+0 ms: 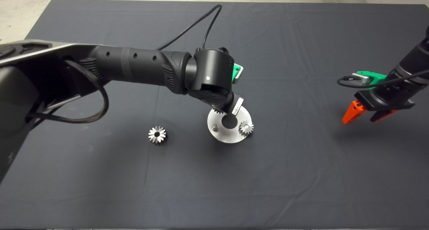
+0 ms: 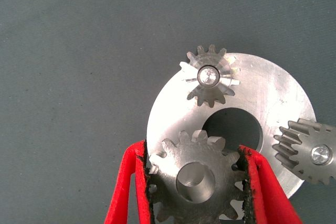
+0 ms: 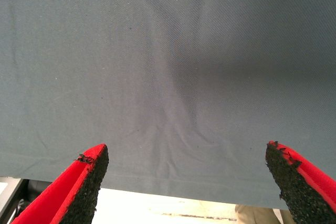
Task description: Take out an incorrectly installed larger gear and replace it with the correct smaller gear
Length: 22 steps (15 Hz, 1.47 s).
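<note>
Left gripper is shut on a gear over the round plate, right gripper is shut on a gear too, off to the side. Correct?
Not quite. The right gripper is open and empty over bare mat, as the right wrist view shows. The rest holds: the left gripper is shut on the smaller gear over the round plate.

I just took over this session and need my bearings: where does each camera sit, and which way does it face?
Head view: above, looking down at the mat; left arm over the round plate, right gripper waiting at the right.
Left wrist view: on the left arm, facing the plate; left gripper clamps the smaller gear.
Right wrist view: faces bare mat, fingers apart.
Head and left wrist share the plate.
</note>
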Tool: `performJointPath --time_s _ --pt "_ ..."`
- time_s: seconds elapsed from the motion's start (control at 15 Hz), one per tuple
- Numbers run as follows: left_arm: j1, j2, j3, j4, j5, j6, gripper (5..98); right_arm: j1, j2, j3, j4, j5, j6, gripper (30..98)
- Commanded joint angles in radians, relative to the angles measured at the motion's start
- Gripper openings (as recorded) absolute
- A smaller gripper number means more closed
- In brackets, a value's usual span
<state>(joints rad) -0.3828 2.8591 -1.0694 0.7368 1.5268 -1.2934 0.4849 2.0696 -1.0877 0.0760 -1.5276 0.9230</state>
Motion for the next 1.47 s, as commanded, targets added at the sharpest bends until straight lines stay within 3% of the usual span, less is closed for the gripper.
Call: performJointPath --time_s 0.0,0.2,0.4,0.6,0.73,0.87,1.4 --pt "-0.028 -0.014 0.033 -0.002 0.053 -0.056 24.9 0.015 -0.007 0.005 0.030 -0.099 -0.012 79.2" --pt "-0.018 -0.056 0.065 0.000 0.053 -0.064 24.8 0.017 -0.007 0.002 0.030 -0.098 -0.021 79.2" --pt "0.011 -0.080 0.086 0.006 0.053 -0.124 24.8 0.015 0.002 -0.004 0.030 -0.098 -0.023 79.2" --pt "0.029 -0.111 0.159 0.014 0.053 -0.190 24.6 0.017 0.002 -0.007 0.030 -0.098 -0.024 79.2" --pt "0.033 -0.117 0.191 0.021 0.055 -0.211 24.3 0.017 0.002 -0.009 0.030 -0.098 -0.026 79.2" --pt "0.042 -0.126 0.224 0.056 0.055 -0.257 24.2 0.017 0.002 -0.008 0.030 -0.098 -0.026 79.2" --pt "0.059 -0.126 0.200 0.157 0.055 -0.327 24.2 0.018 -0.001 0.002 0.031 -0.100 -0.024 79.2"
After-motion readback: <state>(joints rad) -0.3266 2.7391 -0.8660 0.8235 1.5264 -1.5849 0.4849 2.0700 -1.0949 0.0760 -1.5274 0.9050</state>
